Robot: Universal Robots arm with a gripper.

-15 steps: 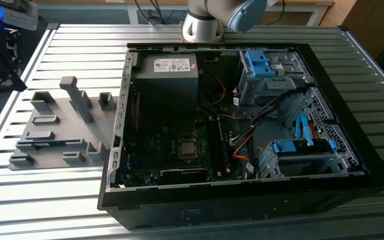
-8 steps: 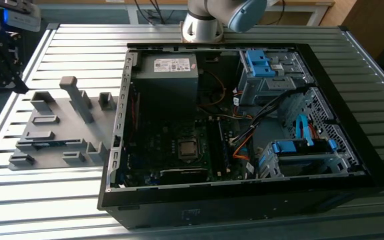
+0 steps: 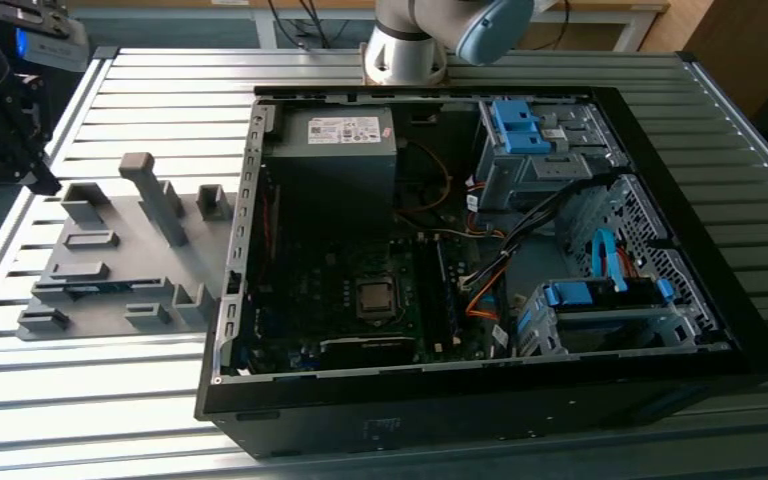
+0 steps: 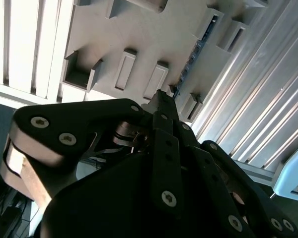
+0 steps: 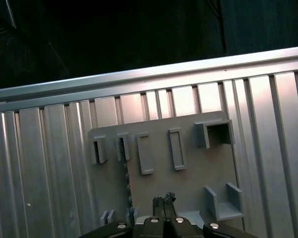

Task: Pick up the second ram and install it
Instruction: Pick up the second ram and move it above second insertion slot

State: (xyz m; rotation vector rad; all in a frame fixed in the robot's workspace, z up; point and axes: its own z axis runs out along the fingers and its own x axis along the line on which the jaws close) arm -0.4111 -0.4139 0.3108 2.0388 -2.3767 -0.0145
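The second ram (image 3: pixel 97 289) is a slim blue-green stick lying on edge in a slot of the grey holder plate (image 3: pixel 131 255), at the exterior view's left. It shows as a thin dark strip, the ram (image 5: pixel 125 181) in the first wrist view and the ram (image 4: pixel 197 47) in the second wrist view. My black gripper (image 3: pixel 37 178) hangs above the far end of the plate, apart from the stick. In both wrist views its tips, gripper (image 5: pixel 163 200) and gripper (image 4: pixel 162 95), are pressed together with nothing between them.
The open computer case (image 3: pixel 244 200) lies to the exterior view's right of the plate, its motherboard (image 3: pixel 357 300) exposed. Bright blue drive clips (image 3: pixel 518 125) sit in its far side. Grey upright blocks (image 3: pixel 157 195) stand on the plate. The slatted metal table (image 3: pixel 117 380) ends close behind the plate.
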